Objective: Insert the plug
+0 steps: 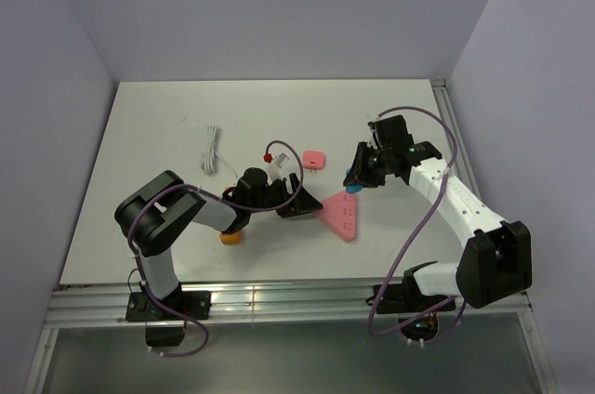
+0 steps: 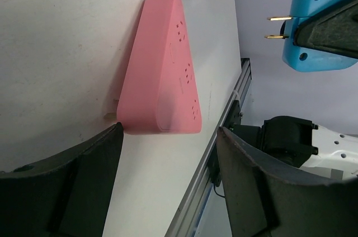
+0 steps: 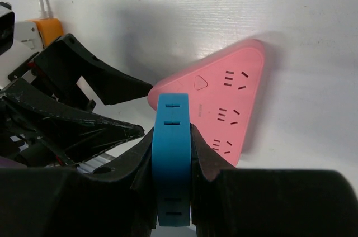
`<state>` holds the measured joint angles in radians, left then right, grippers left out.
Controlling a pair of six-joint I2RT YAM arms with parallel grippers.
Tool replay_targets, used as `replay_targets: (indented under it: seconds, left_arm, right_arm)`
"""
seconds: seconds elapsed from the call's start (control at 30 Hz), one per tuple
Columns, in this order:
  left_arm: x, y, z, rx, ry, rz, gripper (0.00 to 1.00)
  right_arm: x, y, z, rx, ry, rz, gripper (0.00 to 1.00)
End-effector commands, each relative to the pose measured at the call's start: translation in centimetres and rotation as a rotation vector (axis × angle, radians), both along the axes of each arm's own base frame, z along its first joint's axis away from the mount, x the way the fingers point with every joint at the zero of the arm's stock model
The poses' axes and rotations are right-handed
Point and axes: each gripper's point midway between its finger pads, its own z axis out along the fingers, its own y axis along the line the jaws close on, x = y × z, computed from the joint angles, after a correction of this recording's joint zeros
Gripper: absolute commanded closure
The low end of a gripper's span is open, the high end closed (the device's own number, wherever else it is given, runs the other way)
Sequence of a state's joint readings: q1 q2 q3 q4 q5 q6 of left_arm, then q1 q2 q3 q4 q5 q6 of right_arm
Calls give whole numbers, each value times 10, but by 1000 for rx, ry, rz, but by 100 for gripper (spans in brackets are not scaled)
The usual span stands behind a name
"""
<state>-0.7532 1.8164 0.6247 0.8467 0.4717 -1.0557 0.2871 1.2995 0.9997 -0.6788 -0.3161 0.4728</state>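
Observation:
The bright-blue plug (image 3: 173, 159) is clamped between the black fingers of my right gripper (image 3: 173, 136), which is shut on it. In the left wrist view the plug (image 2: 319, 24) hangs in the air above the table, its two metal prongs (image 2: 278, 27) bare. The pink triangular socket block (image 1: 339, 215) lies flat on the table, sockets up, just below and left of the right gripper (image 1: 358, 174). My left gripper (image 1: 305, 201) stands open at the block's left tip. Nothing is between its fingers (image 2: 84, 181), and the block (image 2: 162, 75) lies just beyond them.
A pink square plug (image 1: 313, 159) lies behind the block. A white cable (image 1: 212, 148) lies at the back left. An orange piece (image 1: 230, 236) sits by the left arm, and a red knob (image 1: 270, 158) shows above its wrist. The table's front rail (image 2: 224, 136) runs close by.

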Motion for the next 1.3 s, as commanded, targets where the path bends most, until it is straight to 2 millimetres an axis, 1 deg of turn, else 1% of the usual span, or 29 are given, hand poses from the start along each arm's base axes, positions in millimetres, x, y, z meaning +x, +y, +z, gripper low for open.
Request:
replay_targets:
  seconds: [0.0, 0.5, 0.87, 1.03, 1.17, 1.27]
  left_arm:
    - [10, -8, 7, -12, -51, 3, 27]
    - [12, -9, -4, 33, -39, 16, 28]
    - [14, -18, 1, 2, -47, 2, 31]
    - [13, -21, 2, -6, -43, -5, 37]
    - [11, -23, 0, -3, -38, -11, 39]
    - [11, -23, 0, -4, -35, -10, 44]
  right_arm:
    - [7, -1, 5, 9, -46, 12, 100]
    - [5, 1, 4, 24, -49, 13, 100]
    - [5, 3, 1, 30, -44, 19, 100]
    - [4, 3, 0, 32, -40, 20, 100]
    - [5, 3, 0, 33, -44, 22, 100]
    - [5, 1, -4, 20, -33, 16, 100]
